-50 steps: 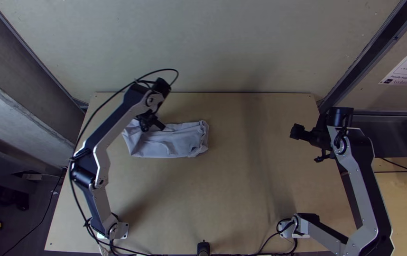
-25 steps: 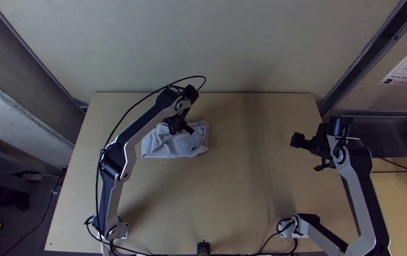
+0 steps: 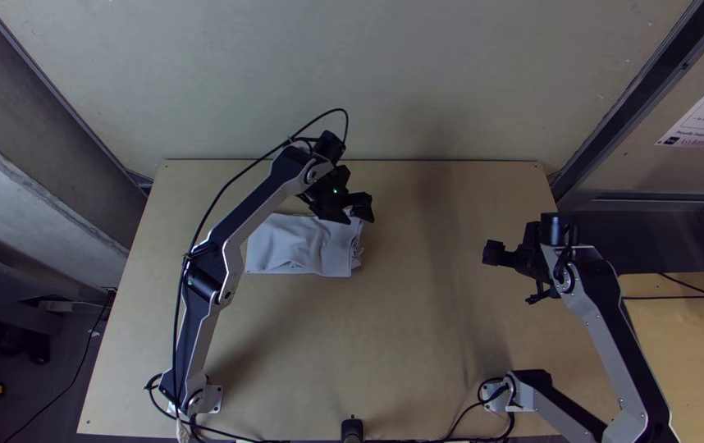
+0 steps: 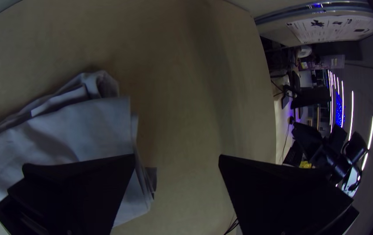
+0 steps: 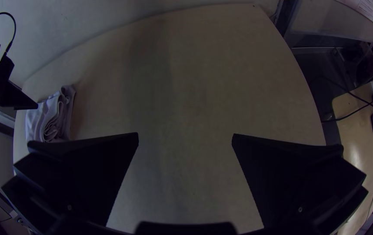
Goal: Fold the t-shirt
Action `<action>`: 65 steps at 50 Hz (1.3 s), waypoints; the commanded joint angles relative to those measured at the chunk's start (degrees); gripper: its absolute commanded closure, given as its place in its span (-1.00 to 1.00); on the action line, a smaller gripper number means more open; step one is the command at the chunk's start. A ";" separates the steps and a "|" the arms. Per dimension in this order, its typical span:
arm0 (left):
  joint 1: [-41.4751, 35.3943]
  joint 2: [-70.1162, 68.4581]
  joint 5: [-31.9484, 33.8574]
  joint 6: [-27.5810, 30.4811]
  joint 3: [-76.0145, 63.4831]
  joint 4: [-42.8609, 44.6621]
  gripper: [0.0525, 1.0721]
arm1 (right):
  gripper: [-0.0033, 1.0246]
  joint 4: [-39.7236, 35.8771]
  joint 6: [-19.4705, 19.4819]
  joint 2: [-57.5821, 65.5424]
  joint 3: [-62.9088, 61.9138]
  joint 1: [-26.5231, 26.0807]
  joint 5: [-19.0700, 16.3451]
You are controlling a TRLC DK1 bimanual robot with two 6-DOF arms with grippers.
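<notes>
T-shirt [image 3: 299, 248] lies folded, partly beneath the left hand [image 3: 359, 216], which is spread wide, gripping nothing

In the right wrist view, the right tool [image 3: 509, 277] stands with its two wide black fingers [image 5: 91, 169] well apart, over the table [image 5: 195, 87]. The shirt [image 5: 49, 117] lies near the table's edge, folded up, its layers showing as curved ridges. The left tool [image 3: 358, 216] overlaps it in view; whether they touch, I cannot tell. Dark cables [image 5: 355, 97] run towards another wooden top [image 5: 362, 139].
</notes>
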 commanded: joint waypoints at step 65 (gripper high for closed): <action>29.13 -66.62 -26.49 22.59 -33.20 17.49 -0.92 | -0.93 20.09 -14.13 -16.15 29.74 -5.11 0.31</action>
